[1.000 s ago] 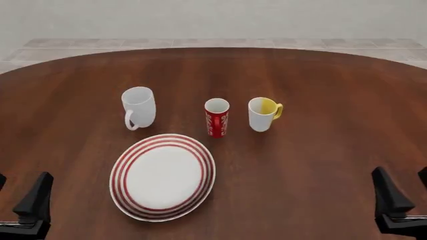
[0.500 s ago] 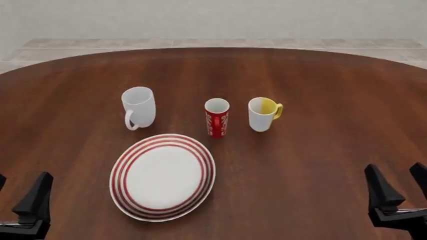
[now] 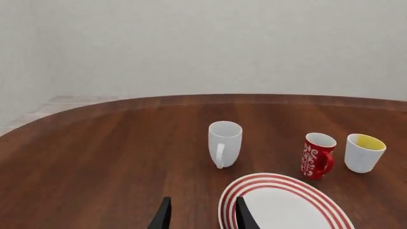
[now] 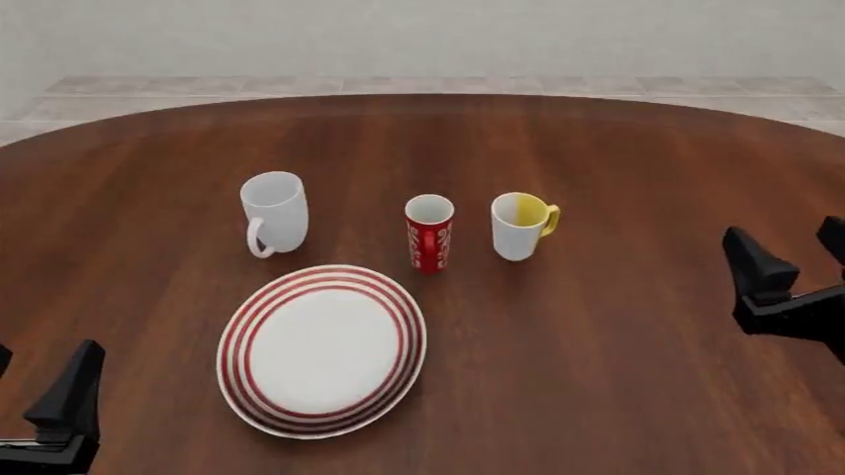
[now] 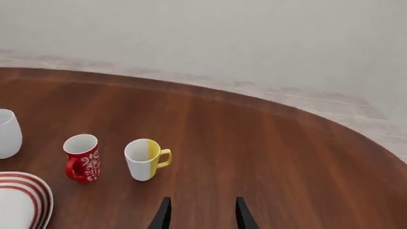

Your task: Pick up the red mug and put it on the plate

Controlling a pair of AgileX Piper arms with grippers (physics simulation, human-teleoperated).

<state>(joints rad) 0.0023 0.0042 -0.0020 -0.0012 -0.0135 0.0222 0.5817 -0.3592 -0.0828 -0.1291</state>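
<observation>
The red mug (image 4: 429, 234) stands upright at mid-table, just beyond the far right rim of the red-ringed white plate (image 4: 324, 349). Nothing lies on the plate. My left gripper (image 4: 38, 384) is open and empty at the near left, far from the mug. My right gripper (image 4: 794, 253) is open and empty at the right edge, well to the right of the mug. The left wrist view shows the red mug (image 3: 317, 156), the plate (image 3: 254, 184) and the open gripper (image 3: 202, 217). The right wrist view shows the red mug (image 5: 81, 158), the plate's rim (image 5: 28, 187) and the open gripper (image 5: 202, 215).
A plain white mug (image 4: 275, 214) stands left of the red mug. A white mug with yellow inside and handle (image 4: 523, 226) stands close on its right. Both also show in the wrist views, the white one (image 3: 224, 143) and the yellow one (image 5: 145, 160).
My right gripper has moved away from the near edge and higher in the front view, staying open. The left gripper, mugs and plate have not moved.
</observation>
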